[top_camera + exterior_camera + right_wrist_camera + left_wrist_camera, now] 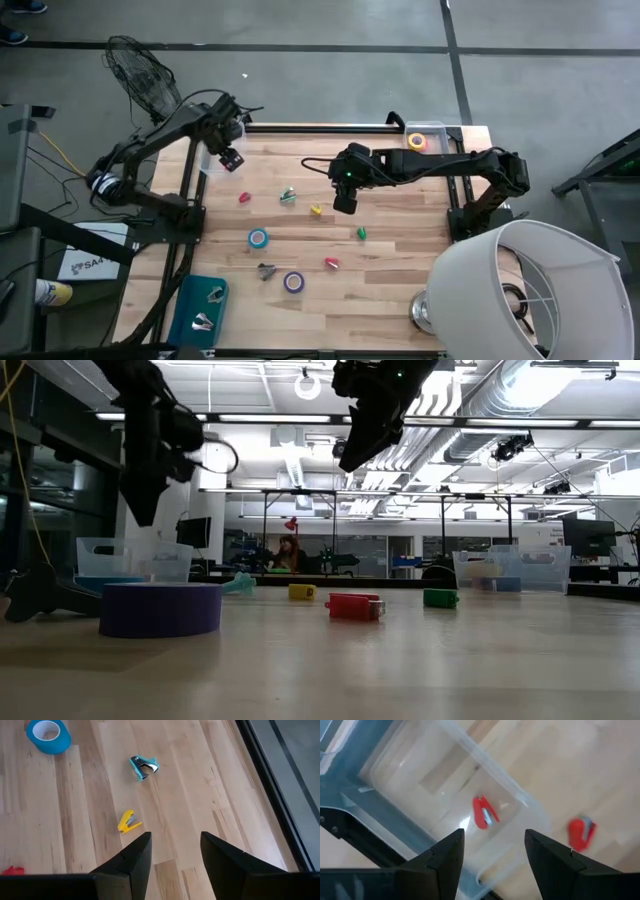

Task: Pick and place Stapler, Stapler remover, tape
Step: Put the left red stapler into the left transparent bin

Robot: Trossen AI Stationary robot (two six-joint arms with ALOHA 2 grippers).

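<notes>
My left gripper point(231, 157) point(495, 839) hangs open over a clear plastic bin point(445, 785) at the table's far left; a red stapler point(484, 813) lies on the bin's floor. A second red stapler point(244, 198) point(581, 832) lies on the wood beside the bin. My right gripper point(345, 203) point(175, 841) stands open above the table's middle, over a yellow stapler point(128, 822) and a teal stapler remover point(143, 766). Blue tape point(258, 238) and purple tape point(293, 282) lie flat nearer the front, with a green stapler point(361, 233), a pink stapler point(332, 264) and a dark stapler remover point(266, 270).
A blue tray point(200, 310) with stapler removers sits at the near left. A clear bin point(428, 138) with yellow tape stands at the far right. A white lampshade point(530, 290) covers the near right corner. A black fan point(140, 70) stands beyond the table's far left.
</notes>
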